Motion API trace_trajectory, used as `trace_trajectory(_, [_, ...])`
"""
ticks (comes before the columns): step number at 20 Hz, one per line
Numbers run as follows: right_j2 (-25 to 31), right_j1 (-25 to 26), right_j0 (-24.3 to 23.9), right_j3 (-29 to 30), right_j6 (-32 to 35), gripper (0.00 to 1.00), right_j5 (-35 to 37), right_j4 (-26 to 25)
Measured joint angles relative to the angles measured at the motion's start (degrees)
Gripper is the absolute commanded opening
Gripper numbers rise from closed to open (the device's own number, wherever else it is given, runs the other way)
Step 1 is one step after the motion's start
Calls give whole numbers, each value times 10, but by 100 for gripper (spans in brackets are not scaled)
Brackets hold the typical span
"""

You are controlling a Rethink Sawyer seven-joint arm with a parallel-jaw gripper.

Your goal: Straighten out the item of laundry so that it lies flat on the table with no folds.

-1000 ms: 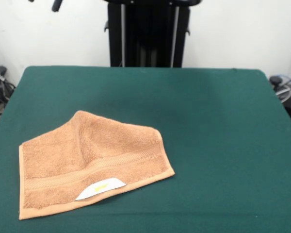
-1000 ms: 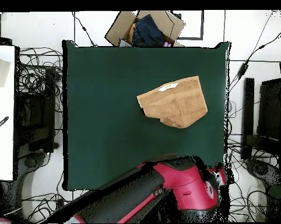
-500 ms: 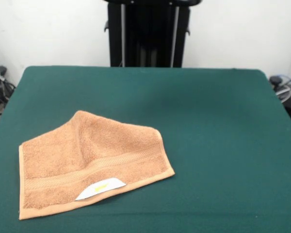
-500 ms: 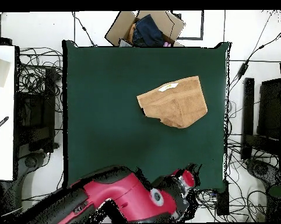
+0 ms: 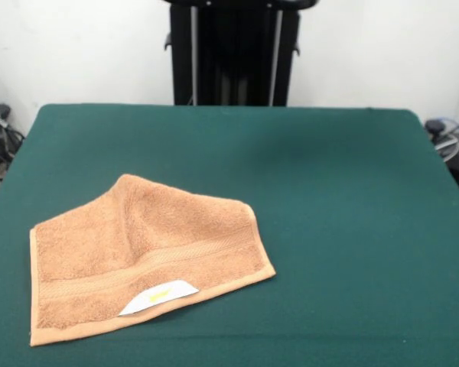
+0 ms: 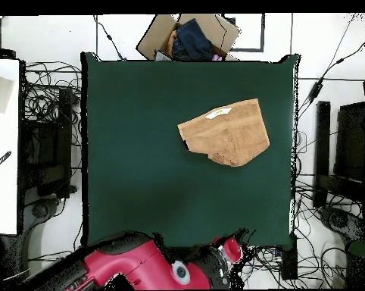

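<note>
We find the item of laundry [image 5: 145, 256], an orange-tan terry towel, lying toward the near left of the green surface [image 5: 336, 191] in the front view, its woven band and white label [image 5: 159, 297] with a yellow mark running along the near edge. It is not flat: the far portion is doubled over on itself, giving a slanted far outline that rises to a peak, and a soft ridge runs down from that peak toward the band. In the overhead view the towel [image 6: 225, 132] sits right of the middle of the surface [image 6: 140, 151], with the folded part showing as a bunched lobe on the side nearer the robot. The red arm [image 6: 151, 269] is drawn back at the bottom edge of the overhead view, off the cloth and well apart from the towel; the claw is not to be made out in either view, so we cannot tell how it stands. We judge the task unfinished, with the arm between moves and a fresh grasp to be chosen. The next move, as we read it, calls for bringing the claw down on the folded-over far corner, pinching only the upper layer, and drawing it away from the label edge until the cloth lies single.
</note>
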Motion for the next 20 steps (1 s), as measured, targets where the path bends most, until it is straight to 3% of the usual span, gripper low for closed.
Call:
trace_trajectory(6, [-1,6,0,34,11,100,-2,37])
trace_trajectory(20, [9,-60,-31,97,11,100,12,127])
